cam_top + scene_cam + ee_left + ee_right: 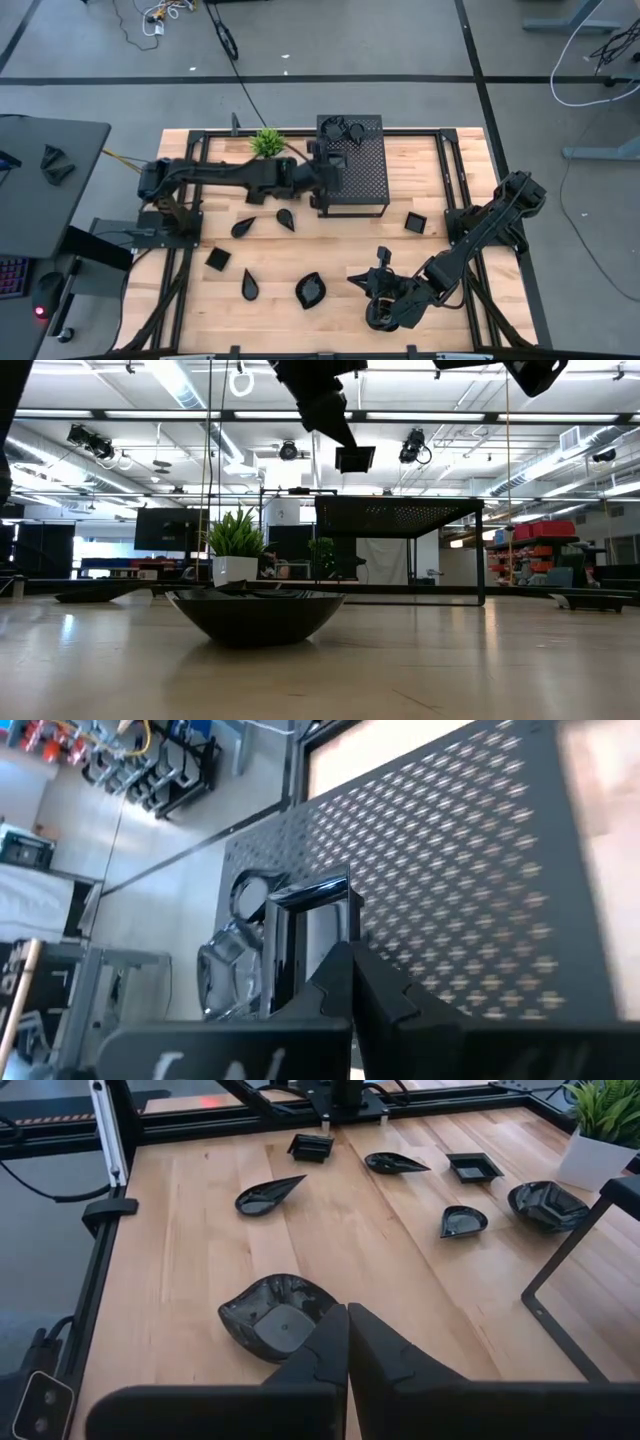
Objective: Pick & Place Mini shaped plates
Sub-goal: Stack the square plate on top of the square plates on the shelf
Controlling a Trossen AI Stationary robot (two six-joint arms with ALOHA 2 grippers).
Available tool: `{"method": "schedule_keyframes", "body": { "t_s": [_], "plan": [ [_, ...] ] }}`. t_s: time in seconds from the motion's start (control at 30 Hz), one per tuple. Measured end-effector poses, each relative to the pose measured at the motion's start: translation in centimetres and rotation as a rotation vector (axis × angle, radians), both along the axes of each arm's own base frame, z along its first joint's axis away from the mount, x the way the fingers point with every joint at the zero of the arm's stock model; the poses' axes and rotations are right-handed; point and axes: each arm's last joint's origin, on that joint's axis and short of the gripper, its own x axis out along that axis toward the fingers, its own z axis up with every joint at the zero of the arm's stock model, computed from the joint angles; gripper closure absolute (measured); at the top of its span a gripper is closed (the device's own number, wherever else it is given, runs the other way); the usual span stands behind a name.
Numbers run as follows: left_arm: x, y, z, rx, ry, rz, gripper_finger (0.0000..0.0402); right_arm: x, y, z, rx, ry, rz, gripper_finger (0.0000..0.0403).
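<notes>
High view showed the left arm stretched level across the far part of the bench (330, 250), from its base at the left edge toward the black perforated box (355, 170). The left gripper (322, 178) sat at the box's left edge, over its top. In the left wrist view its fingers (345, 985) were pressed together on a glossy square mini plate (300, 935) held on edge above the perforated surface, with a few more plates (235, 950) lying on the box beyond it. High view showed those plates (345, 128) clustered at the far end of the box top, beside the small green potted plant (266, 142).

The right arm came in from the right edge of the bench, bent down and toward the near side. The right gripper (380, 300) hovered well above the near-centre boards, its fingers (330, 1350) pressed together with nothing between them. Just ahead of it in the right wrist view lay a rounded leaf plate (275, 1315).

The other mini shaped plates were scattered loose on the bench: two teardrop plates (285, 218) just left of the box, a square plate (217, 259) near the left frame, another teardrop (249, 285) and a leaf plate (310, 290) near the front, and a square plate (414, 221) to the right of the box. In the low view one dish (255, 610) stood close to the camera.

No brand, label or writing could be read on the arms, the box or the plates.
</notes>
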Motion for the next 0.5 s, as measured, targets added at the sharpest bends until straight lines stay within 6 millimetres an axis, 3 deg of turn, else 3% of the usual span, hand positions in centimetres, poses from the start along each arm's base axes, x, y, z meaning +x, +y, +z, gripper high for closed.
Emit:
{"method": "schedule_keyframes", "body": {
  "t_s": [0.23, 0.5],
  "plan": [
    [-0.1, 1.7, -2.2, 0.034, 0.019, 0.012, 0.0401, 0.0, 0.0, 0.0, 0.0, 0.0, 0.0, 0.0395],
    [-0.1, 2.6, -3.3, 0.045, -0.018, 0.014, 0.0402, 0.0, 0.0, 0.0, -0.001, 0.0, 0.0, 0.0395]
  ]
}}
